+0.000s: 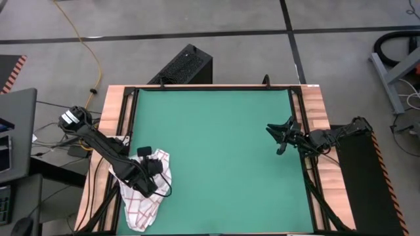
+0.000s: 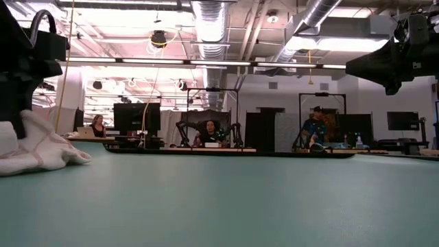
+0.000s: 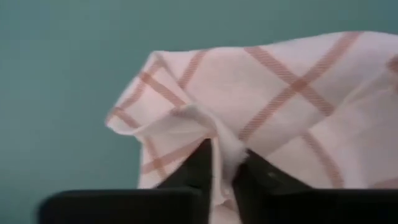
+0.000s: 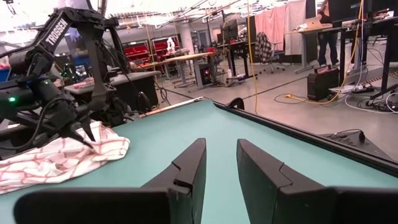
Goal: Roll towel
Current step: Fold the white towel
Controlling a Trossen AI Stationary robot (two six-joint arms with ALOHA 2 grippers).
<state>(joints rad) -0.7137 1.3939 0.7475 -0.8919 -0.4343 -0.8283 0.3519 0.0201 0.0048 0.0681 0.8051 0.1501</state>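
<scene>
At my left, the towel [image 1: 146, 195] lies crumpled at the near-left corner of the green mat [image 1: 216, 151], part of it spilling over the mat's edge onto the wooden table [image 1: 108, 131]. My left gripper [image 1: 154, 172] sits down on the bunched cloth, and in my left wrist view my two dark fingers [image 3: 200, 167] are pinched together on a raised fold of it, the thin red check lines running across the white cloth just beyond them. From table height the towel [image 2: 41, 151] shows as a soft white heap at the left edge, with my left arm above it.

Across the bare mat, my right gripper [image 1: 281, 136] hangs over the mat's right edge, well apart from the towel, its fingers [image 4: 186, 171] parted with nothing between them. In my right wrist view my left arm's link reads "TROSSEN" in white letters.
</scene>
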